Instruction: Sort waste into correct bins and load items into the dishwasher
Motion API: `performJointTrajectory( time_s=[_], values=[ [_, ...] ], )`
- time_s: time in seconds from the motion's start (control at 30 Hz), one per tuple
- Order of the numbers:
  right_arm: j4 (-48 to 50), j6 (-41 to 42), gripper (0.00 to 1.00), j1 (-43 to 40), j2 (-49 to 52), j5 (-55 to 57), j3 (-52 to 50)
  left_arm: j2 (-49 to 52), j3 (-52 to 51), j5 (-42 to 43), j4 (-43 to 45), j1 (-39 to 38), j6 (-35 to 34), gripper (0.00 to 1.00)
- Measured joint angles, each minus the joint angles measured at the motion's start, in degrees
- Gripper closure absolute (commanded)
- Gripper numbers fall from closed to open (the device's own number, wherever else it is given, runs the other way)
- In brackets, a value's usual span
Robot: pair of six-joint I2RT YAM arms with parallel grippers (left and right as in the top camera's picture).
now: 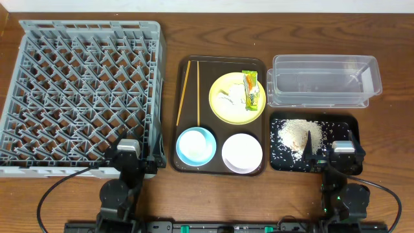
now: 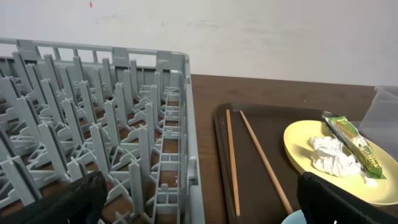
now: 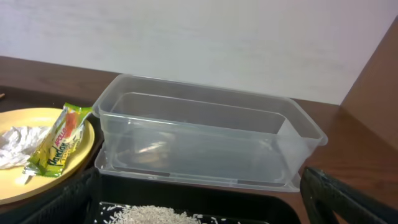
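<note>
I had the left end effector (image 2: 199, 193) parked low at the grey dish rack's (image 1: 84, 90) near right corner, fingers spread wide. The snack wrapper (image 1: 250, 88) and crumpled paper (image 1: 228, 98) lay on the yellow plate (image 1: 223, 111) on the brown tray (image 1: 206, 71). The right end effector (image 3: 199, 190) sat at the black tray's (image 1: 343, 123) near edge, likewise spread, facing the clear tub (image 1: 323, 81).

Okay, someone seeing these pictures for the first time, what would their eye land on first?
Probably the big empty grey dish rack on the far left, then the bright yellow plate at the back right of the brown serving tray in the middle, carrying a green and orange snack wrapper and crumpled white paper. On the right, a pile of white rice-like grains lies in the black tray, in front of the clear tub.
</note>
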Motion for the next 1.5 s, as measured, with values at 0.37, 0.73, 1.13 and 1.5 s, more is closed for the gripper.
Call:
performJointTrajectory(
  time_s=[0.37, 0.73, 1.13, 1.5],
  values=[
    [0.0, 0.0, 0.01, 0.0, 0.0, 0.0, 0.0, 0.0, 0.0, 0.0, 0.0, 0.0, 0.0, 0.02],
    [0.0, 0.2, 0.01, 0.0, 0.0, -0.6, 0.0, 0.0, 0.0, 0.0, 0.0, 0.0, 0.0, 0.02],
    [3.0, 8.3, 0.01, 0.0, 0.0, -18.5, 0.2, 0.2, 0.1, 2.5, 0.2, 0.0, -1.7, 0.02],
    [-9.6, 11.9, 0.01, -0.1, 21.5, -24.5, 24.4, 17.3, 18.9, 6.2, -12.4, 0.0, -4.8, 0.02]
  ],
)
